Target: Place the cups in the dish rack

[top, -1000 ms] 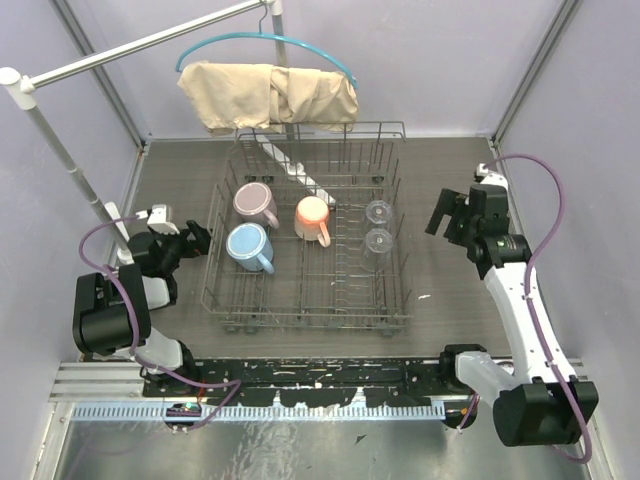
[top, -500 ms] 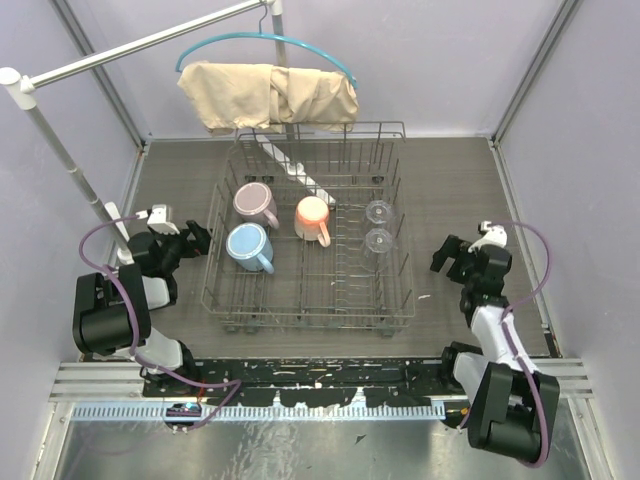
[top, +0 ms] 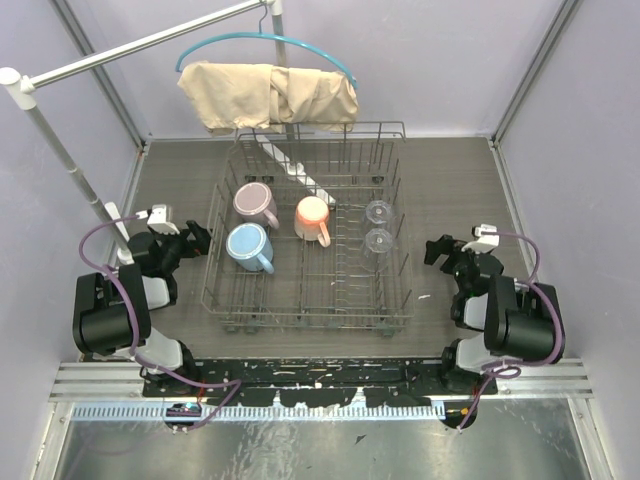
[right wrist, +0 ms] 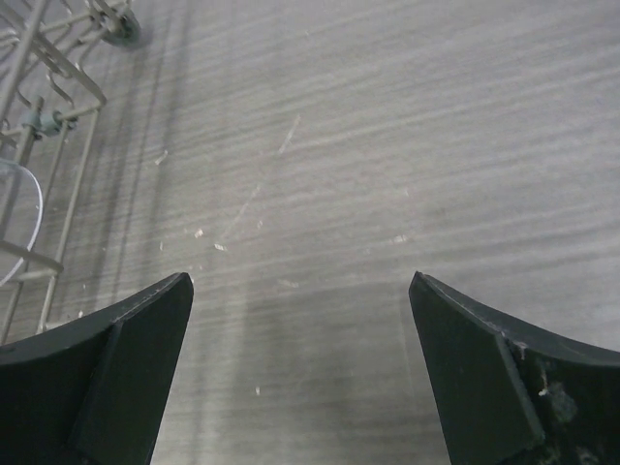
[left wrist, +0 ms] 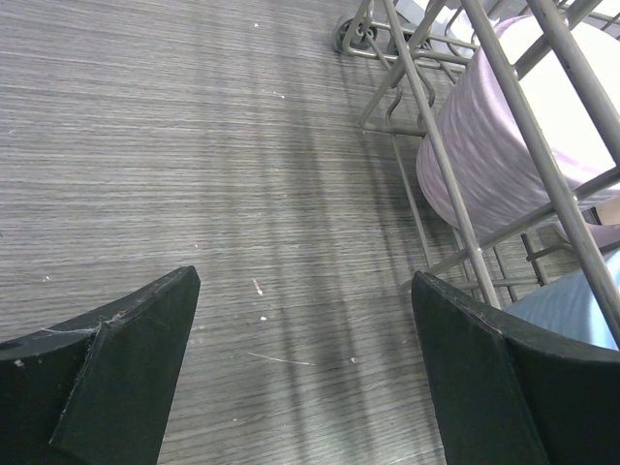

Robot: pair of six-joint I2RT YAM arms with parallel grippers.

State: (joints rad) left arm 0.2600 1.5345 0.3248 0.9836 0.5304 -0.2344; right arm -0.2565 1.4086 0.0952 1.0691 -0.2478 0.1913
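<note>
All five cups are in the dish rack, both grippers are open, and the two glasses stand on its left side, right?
Wrong side. The top external view shows the far glass and the near glass on the right side of the dish rack. All five cups are in it, and the left gripper and right gripper are open.

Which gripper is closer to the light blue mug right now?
Left. The left gripper sits just outside the dish rack's left wall, beside the light blue mug; the right gripper is off the rack's opposite side.
</note>
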